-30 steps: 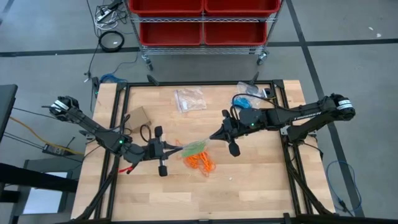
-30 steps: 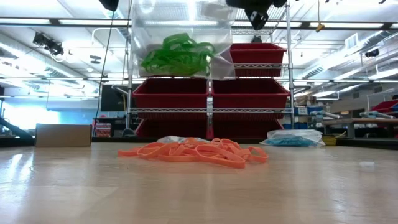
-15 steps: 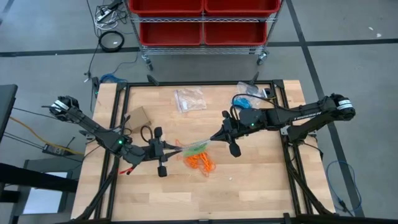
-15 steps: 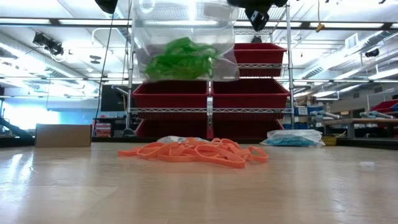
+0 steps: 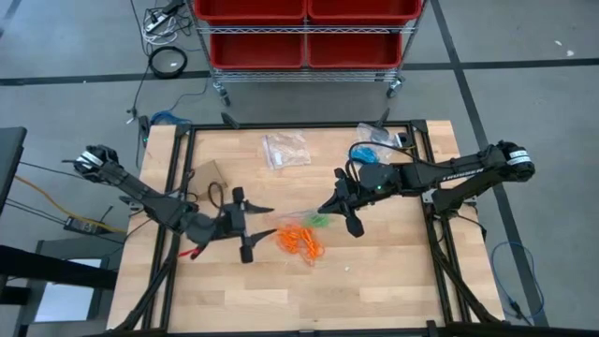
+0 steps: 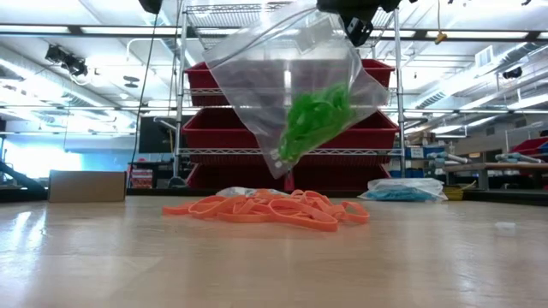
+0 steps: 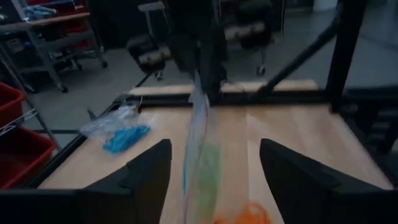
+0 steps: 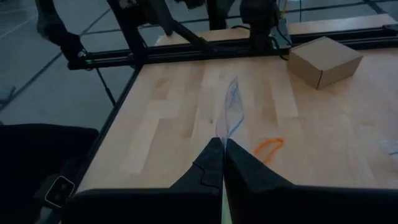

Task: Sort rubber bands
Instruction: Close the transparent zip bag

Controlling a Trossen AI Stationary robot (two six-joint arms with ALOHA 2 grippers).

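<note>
Because the rubber bands [image 5: 299, 241] are light, soft and tangle easily, you should pinch a clump from above. They lie on the surface [image 5: 393, 271], under the bag [image 6: 300, 94] clamped by right fingers [image 5: 325, 205]; left fingers [image 5: 267, 221] stand apart.
</note>
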